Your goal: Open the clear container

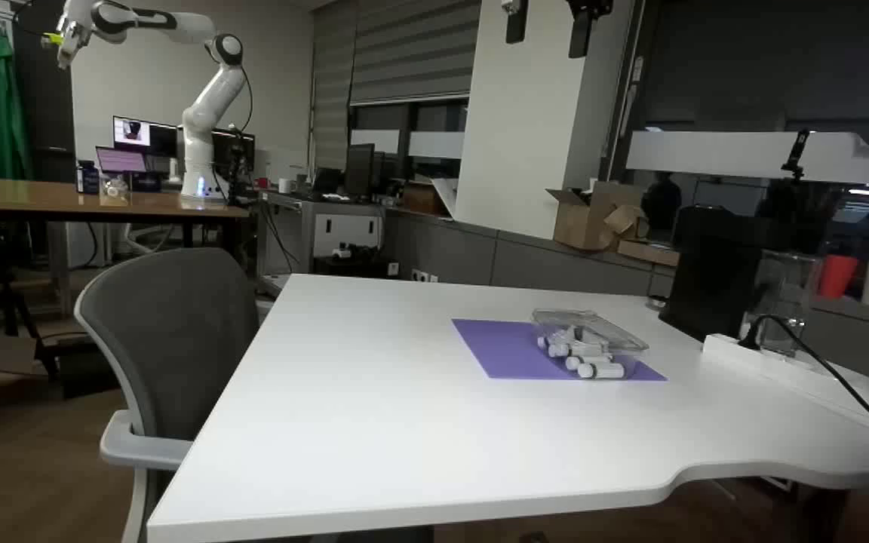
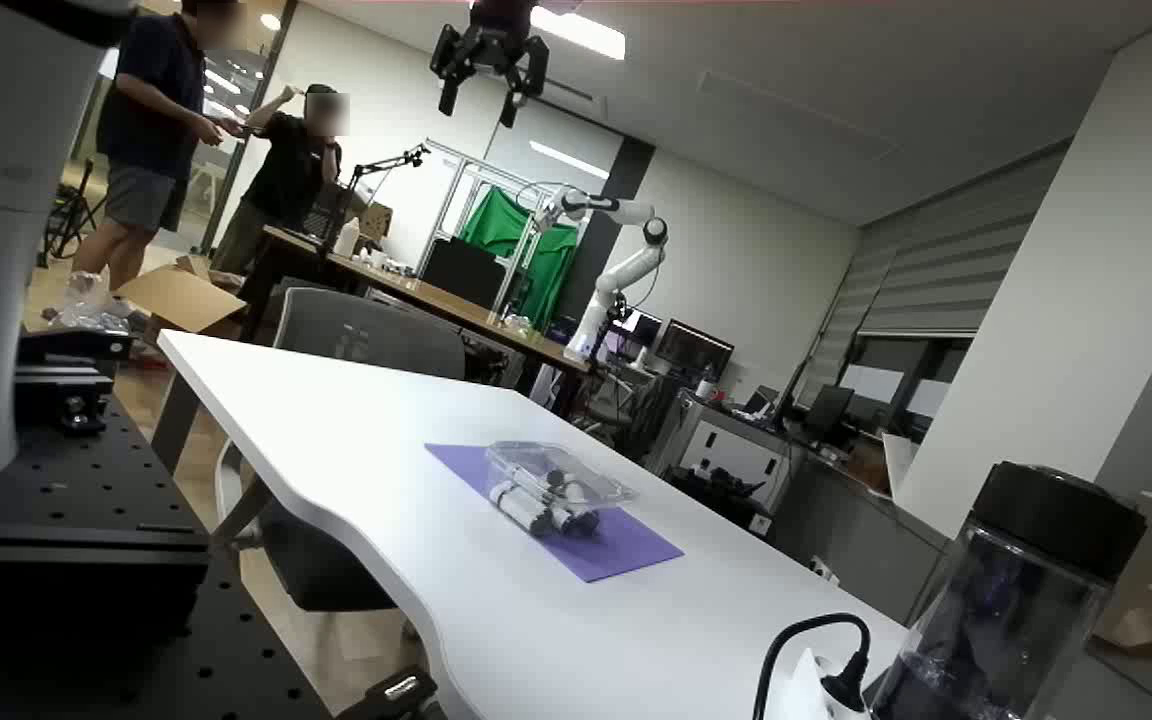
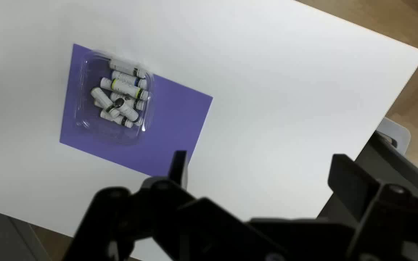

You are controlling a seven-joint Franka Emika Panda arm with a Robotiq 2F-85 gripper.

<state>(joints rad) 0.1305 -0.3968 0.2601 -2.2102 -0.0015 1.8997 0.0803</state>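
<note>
Up it hung on my feed, the gripper (image 2: 478,110), high over the white table (image 3: 267,90), its two fingers spread wide apart! And well below them I spotted the clear container (image 3: 113,131), sitting on the purple mat (image 3: 172,119) and, in the wrist view, reaching over one edge of it. Whether it was latched, I could not tell. Through the plastic I picked out a jumble of white tubes (image 3: 125,88), some lying right across others! A gray chair (image 1: 178,332) stood beside the table, and in an exterior view a black-lidded bottle (image 2: 1001,600) loomed large.
</note>
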